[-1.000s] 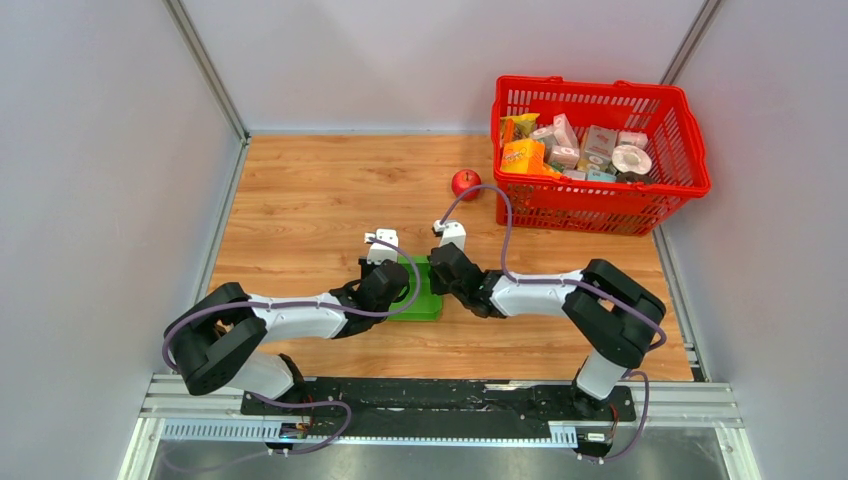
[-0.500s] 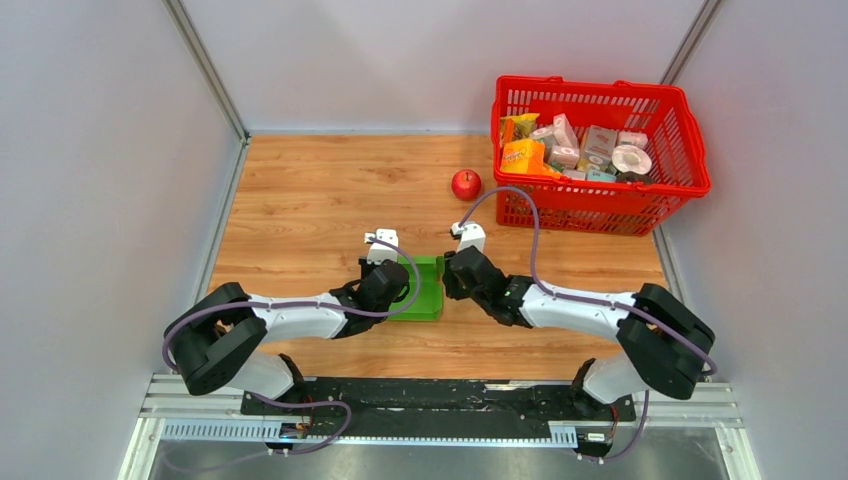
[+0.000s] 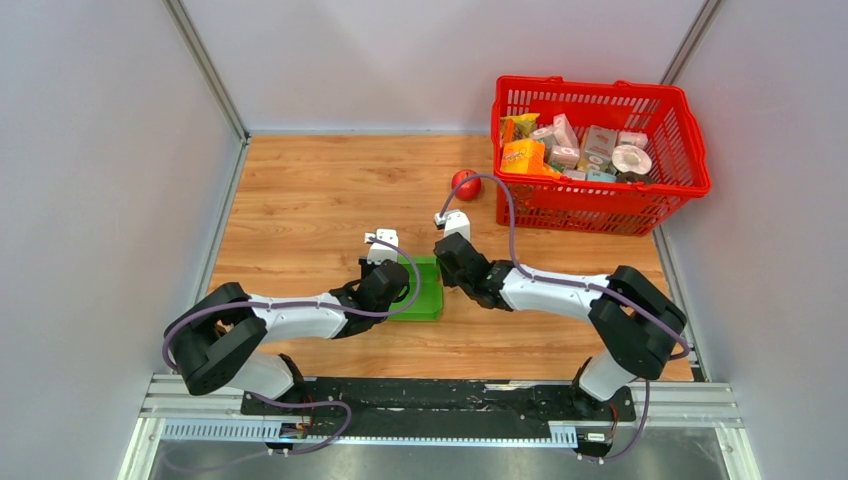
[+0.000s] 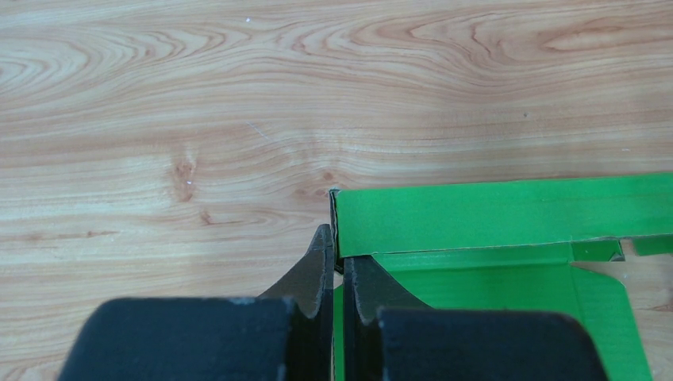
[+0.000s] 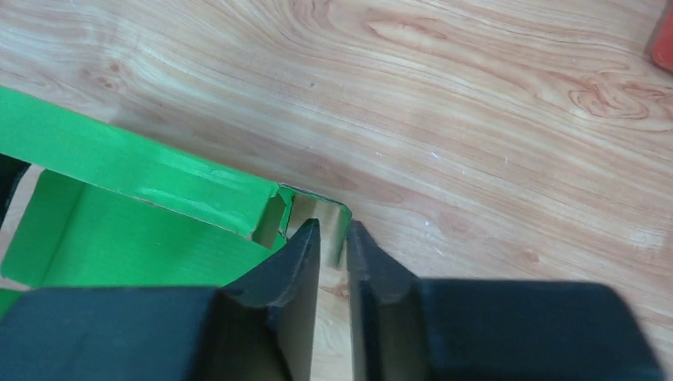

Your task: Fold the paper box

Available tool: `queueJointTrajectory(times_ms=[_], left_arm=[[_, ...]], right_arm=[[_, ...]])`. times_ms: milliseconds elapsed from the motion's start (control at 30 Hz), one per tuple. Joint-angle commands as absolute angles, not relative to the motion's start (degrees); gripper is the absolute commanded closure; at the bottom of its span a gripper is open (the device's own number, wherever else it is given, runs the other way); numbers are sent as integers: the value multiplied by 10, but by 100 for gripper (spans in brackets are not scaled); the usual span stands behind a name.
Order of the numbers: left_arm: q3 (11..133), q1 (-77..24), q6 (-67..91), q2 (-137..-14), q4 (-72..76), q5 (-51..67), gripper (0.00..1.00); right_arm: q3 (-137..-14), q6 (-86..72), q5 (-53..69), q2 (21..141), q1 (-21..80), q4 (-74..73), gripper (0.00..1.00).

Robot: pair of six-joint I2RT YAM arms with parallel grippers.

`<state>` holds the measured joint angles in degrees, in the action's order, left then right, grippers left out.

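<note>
Folding step: raising and squaring the walls of the bright green thin-cardboard paper box; judged partway, with the far wall upright and a corner flap not yet tucked.
Box position: on the wood-grain table, toward its near middle, between the two wrists and well apart from the basket.
Left gripper: pressed together on the thin card edge of the box's left wall, just below the far-left corner.
Right gripper: slightly spread, with a narrow gap showing; small green corner flap at the mouth of that gap, not clamped as far as can be seen.
Next move, judged: calls for using the left pinch as an anchor while closing on the corner flap or nudging it inward behind the far wall; light force, since thin card creases easily and tends to spring back.
Risk, judged: dragging the whole box across the smooth wood if the anchor slips; bending the flap the wrong way.
Surroundings: round red apple farther back, beside the red plastic mesh basket at the far right; small printed packages inside the basket.
In the way: no loose item touching the box; only the right arm's purple cable, looping above the wrist and crossing in front of the apple.
</note>
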<state>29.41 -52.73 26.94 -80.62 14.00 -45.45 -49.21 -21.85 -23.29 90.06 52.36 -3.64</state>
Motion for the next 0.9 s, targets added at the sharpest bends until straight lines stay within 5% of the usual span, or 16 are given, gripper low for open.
queueJointTrajectory(times_ms=[0, 100, 467, 867], left_arm=[[292, -526, 268, -802, 154, -453, 100], [294, -526, 271, -805, 152, -451, 100], [297, -526, 274, -811, 156, -439, 100], [294, -526, 279, -810, 163, -427, 100]], right_arm=[[-518, -194, -245, 925, 524, -8, 85], [-531, -210, -243, 924, 533, -32, 100], [-591, -378, -202, 908, 573, -167, 100], [-603, -498, -178, 932, 565, -121, 96]])
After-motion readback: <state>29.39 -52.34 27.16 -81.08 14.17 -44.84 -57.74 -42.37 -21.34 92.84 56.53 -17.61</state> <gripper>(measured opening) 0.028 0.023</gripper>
